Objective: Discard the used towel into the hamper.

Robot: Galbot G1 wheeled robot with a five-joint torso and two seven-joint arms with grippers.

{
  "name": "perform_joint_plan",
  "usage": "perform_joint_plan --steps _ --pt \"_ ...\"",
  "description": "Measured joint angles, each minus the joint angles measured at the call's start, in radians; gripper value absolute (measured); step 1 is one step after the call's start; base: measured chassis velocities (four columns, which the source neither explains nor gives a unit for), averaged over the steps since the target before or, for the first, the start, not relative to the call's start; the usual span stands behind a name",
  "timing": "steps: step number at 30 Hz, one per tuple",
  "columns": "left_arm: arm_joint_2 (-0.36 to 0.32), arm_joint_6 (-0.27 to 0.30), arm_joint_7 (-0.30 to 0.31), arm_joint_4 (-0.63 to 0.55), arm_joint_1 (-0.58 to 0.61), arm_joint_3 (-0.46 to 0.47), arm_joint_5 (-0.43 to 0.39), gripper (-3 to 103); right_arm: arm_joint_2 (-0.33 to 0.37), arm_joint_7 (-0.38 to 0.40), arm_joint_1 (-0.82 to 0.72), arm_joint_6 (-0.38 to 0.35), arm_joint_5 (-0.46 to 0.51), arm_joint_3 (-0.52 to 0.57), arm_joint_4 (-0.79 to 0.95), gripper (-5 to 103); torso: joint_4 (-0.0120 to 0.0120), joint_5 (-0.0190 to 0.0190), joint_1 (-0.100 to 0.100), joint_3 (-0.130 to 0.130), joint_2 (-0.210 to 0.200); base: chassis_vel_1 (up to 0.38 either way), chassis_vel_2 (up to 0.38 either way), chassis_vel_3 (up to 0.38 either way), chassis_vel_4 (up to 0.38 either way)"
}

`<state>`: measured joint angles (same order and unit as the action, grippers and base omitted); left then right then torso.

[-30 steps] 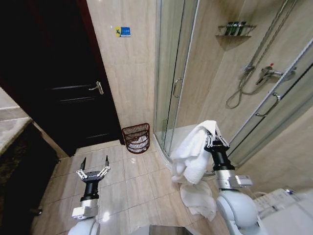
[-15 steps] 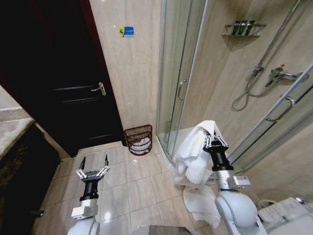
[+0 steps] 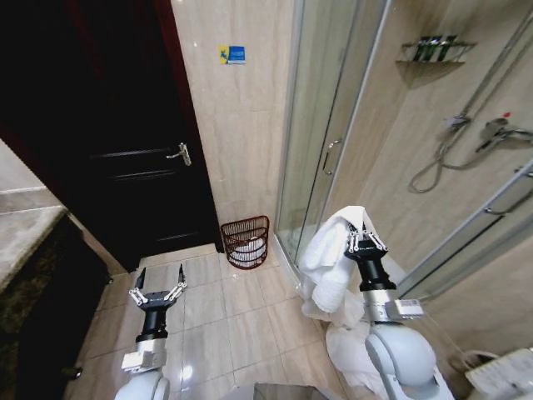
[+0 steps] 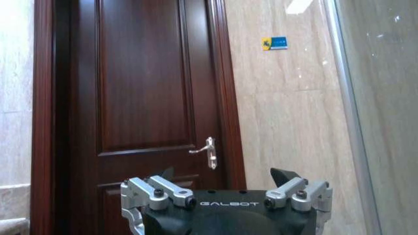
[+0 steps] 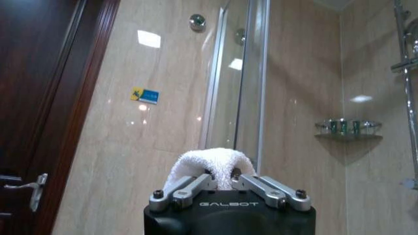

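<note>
From my head camera, my right gripper (image 3: 365,239) is raised and clamped on the white towel (image 3: 329,267), which drapes down beside my arm; the hamper (image 3: 246,242), a dark reddish wire basket with white cloth in it, stands against the wall between the door (image 3: 108,150) and the shower glass (image 3: 321,142). To do this well I should close in squarely and carry the towel over its rim. My left wrist camera shows my left gripper (image 4: 225,176) spread wide, empty. My right wrist camera shows fingers pinched on a thick terry fold.
</note>
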<state>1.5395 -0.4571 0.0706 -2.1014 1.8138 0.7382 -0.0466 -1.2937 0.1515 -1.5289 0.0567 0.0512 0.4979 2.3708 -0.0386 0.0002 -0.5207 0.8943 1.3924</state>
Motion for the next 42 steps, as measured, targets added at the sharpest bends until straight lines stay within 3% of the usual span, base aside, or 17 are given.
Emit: perform_joint_plan --steps 20,42 --pt "-0.007 0.012 -0.002 0.009 0.0 0.003 -0.004 100 0.012 0.001 0.024 -0.012 0.012 -0.014 -0.007 5 -0.0002 -0.0001 0.0 0.0 0.0 0.052 0.182 -0.053 -0.17" --pt "-0.007 0.019 -0.005 0.008 0.0 0.006 -0.001 100 0.011 0.009 0.036 -0.015 0.02 -0.019 -0.01 5 -0.0002 -0.0001 0.0 0.0 0.0 0.038 0.032 0.04 0.045"
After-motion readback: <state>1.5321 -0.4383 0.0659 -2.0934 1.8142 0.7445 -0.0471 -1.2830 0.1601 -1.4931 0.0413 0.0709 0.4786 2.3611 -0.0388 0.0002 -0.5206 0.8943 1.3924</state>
